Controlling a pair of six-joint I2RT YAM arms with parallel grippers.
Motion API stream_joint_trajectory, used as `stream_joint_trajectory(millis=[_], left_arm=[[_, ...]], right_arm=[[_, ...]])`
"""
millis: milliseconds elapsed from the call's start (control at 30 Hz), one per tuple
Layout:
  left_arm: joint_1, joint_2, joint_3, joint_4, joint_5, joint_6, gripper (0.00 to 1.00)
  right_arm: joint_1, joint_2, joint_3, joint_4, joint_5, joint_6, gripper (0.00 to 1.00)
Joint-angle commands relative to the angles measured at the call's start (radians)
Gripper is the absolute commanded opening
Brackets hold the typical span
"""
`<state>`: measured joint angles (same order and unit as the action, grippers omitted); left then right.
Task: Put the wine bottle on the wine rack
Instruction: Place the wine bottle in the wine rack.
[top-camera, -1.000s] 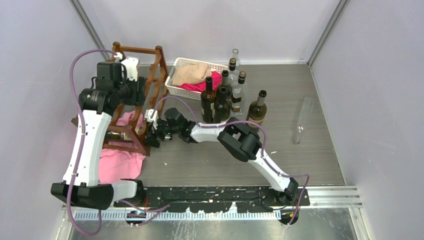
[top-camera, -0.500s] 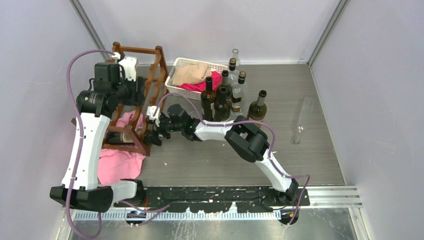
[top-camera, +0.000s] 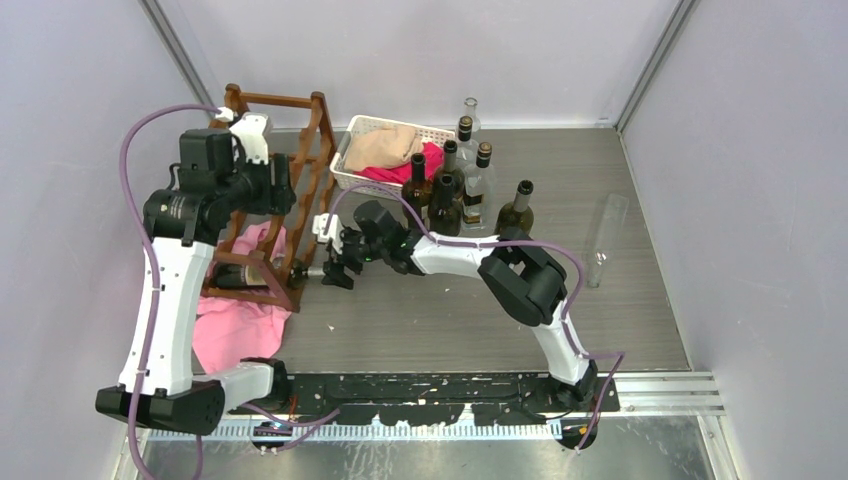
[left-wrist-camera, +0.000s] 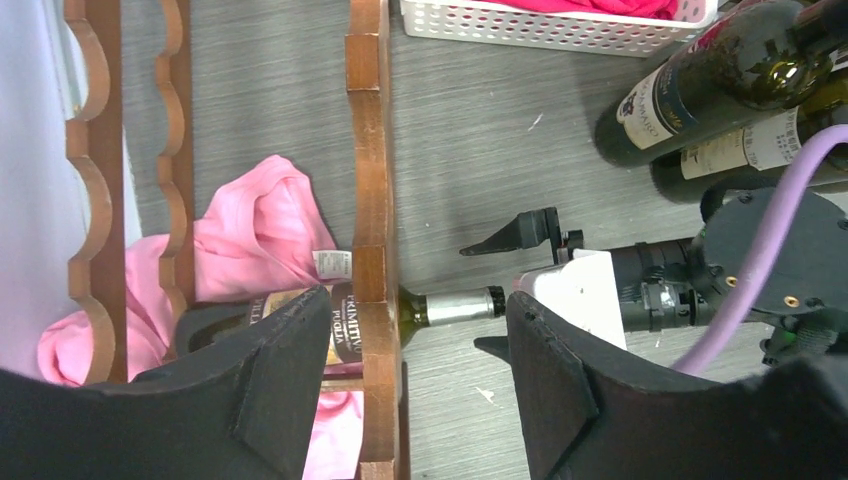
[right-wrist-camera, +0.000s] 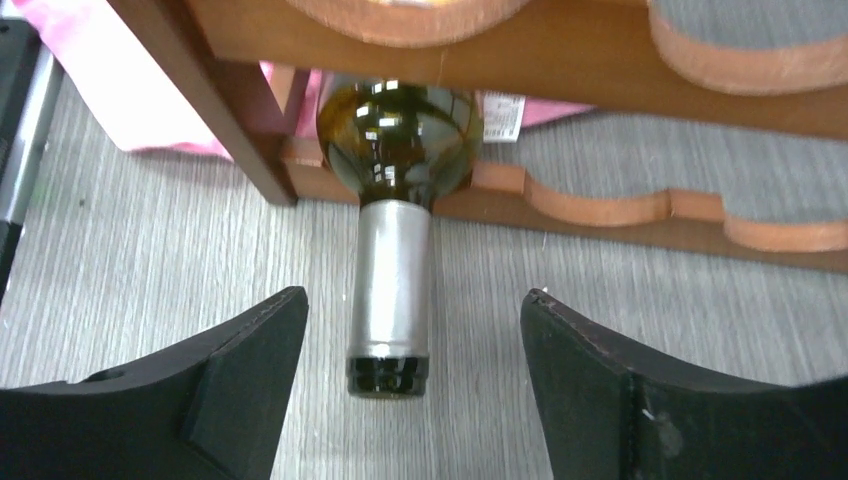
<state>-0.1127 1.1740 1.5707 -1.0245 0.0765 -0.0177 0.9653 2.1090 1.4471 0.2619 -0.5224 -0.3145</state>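
The wine bottle (right-wrist-camera: 390, 290) lies on its side in the bottom tier of the reddish-brown wine rack (top-camera: 303, 150). Its silver-capped neck (left-wrist-camera: 455, 305) pokes out of the rack's right side. My right gripper (right-wrist-camera: 412, 370) is open just past the bottle's mouth, its fingers on either side of the neck and touching nothing. From above, that gripper (top-camera: 335, 268) sits low on the table, right of the rack. My left gripper (left-wrist-camera: 415, 370) hovers open above the rack, with the rack's front rail (left-wrist-camera: 368, 200) showing between its fingers.
A pink cloth (top-camera: 235, 325) lies under and in front of the rack. A white basket (top-camera: 352, 180) of cloths stands behind, with several upright bottles (top-camera: 440, 200) beside it. A clear bottle (top-camera: 603, 240) lies at the right.
My right gripper has drawn back to the right, leaving the bottle in the rack. The left arm has shifted slightly left.
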Motion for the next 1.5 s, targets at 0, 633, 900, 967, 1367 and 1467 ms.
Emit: stream_joint_trajectory(millis=[0,633,900,967,1367,1467], left_arm=[[-0.001,0.020,0.067,-0.032,0.039,-0.055,0.64],[-0.001,0.180,0.160,-0.212,-0.100,-0.075,0.64],[-0.001,0.201,0.167,-0.208,-0.109,-0.052,0.64],[-0.001,0.201,0.164,-0.206,-0.108,-0.048,0.64],[-0.001,0.209,0.136,-0.195,-0.086,-0.044,0.63],[-0.001,0.211,0.141,-0.198,-0.084,-0.042,0.63]], right_arm=[[-0.004,-0.032,0.026,-0.092,-0.030,-0.081,0.79],[0.008,0.027,0.079,-0.113,-0.057,-0.079,0.19],[0.007,0.002,0.003,-0.159,-0.045,-0.120,0.03],[0.007,-0.007,-0.023,-0.168,-0.044,-0.128,0.02],[0.008,0.053,0.036,-0.137,-0.019,-0.078,0.01],[0.008,0.077,0.065,-0.133,-0.021,-0.072,0.01]])
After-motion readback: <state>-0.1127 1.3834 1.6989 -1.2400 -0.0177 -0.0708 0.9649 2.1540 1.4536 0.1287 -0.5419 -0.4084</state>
